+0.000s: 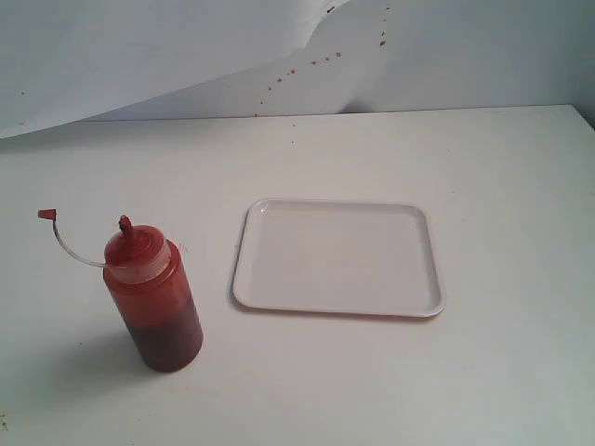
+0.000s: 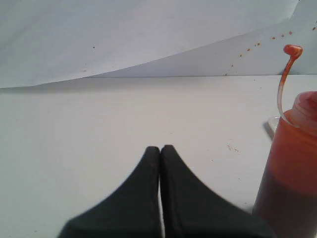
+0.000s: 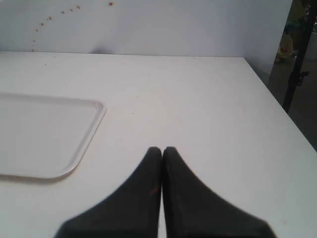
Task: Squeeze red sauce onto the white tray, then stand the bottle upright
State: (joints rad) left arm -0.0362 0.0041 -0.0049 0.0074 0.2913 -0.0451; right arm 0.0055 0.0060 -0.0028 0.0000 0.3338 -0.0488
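- Closest to us, our left gripper [image 2: 159, 148] and right gripper [image 3: 162, 149] each show black jaws pressed together, gripping nothing.
- We see the flat rectangular white plastic tray [image 1: 339, 255] lying on the white table [image 1: 502, 186].
- We find the translucent cylindrical squeeze bottle [image 1: 158, 307] standing upright near the tray's left side, with dark red sauce [image 1: 169, 334] inside.

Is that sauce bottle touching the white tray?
Apart. The exterior view shows a strip of bare table between the bottle and the white tray.

The bottle [image 1: 156, 302] is recorded as translucent, dark red within, with red nozzle [image 1: 135, 243] and cap [image 1: 45, 215]. The white tray [image 1: 337, 260] is plain. Red specks [image 1: 291, 72] are noted on the white backdrop paper [image 1: 139, 56] at 12 o'clock.
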